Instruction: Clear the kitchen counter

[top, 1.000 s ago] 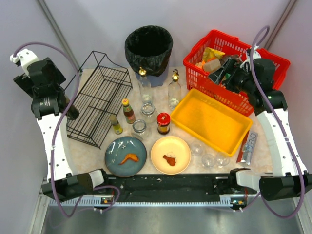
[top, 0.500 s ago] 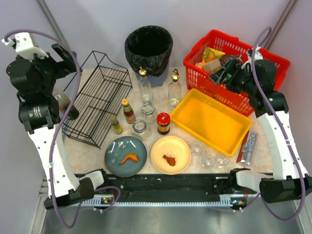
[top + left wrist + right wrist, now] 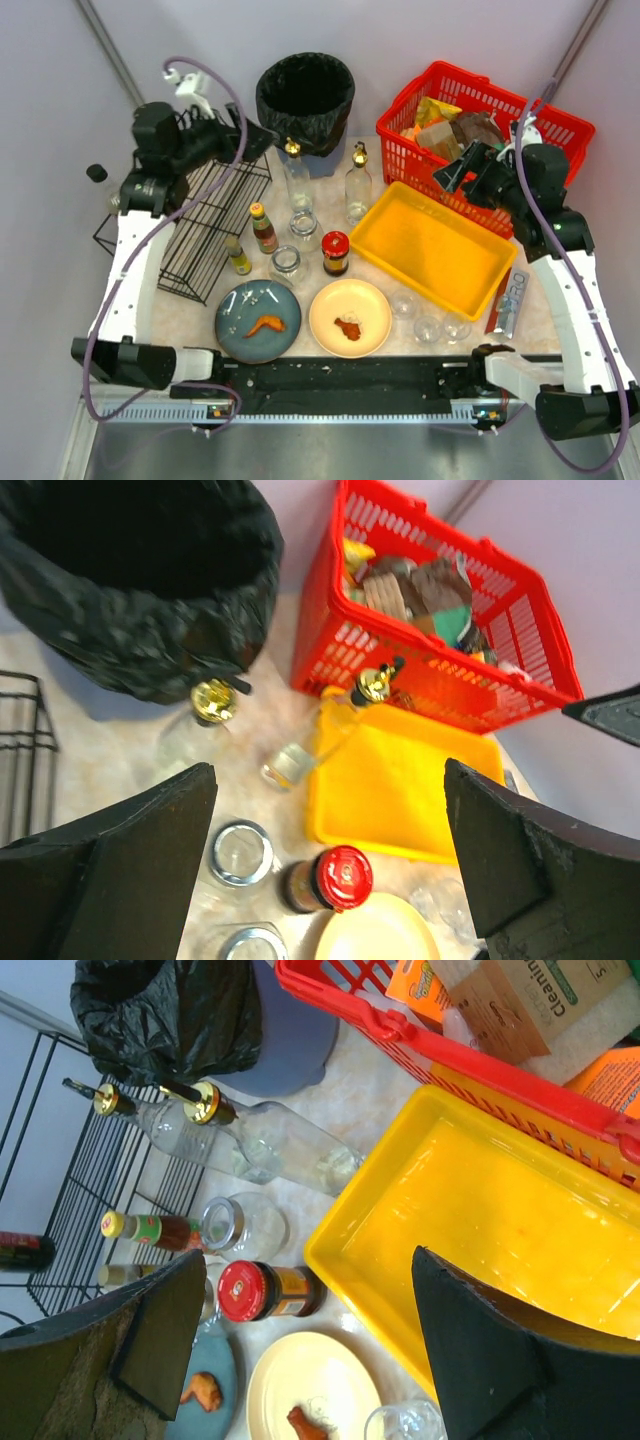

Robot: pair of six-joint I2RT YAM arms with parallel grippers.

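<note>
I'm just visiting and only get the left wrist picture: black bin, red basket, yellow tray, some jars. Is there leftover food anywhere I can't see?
Observer: Yes. A blue plate at the near edge of the counter holds an orange scrap of food.
Operator: Is the other arm carrying anything?
Observer: No. The right gripper is open and empty, above the near wall of the red basket.
Operator: Anything further left?
Observer: A yellow-capped sauce bottle stands upright beside the black wire rack.
</note>
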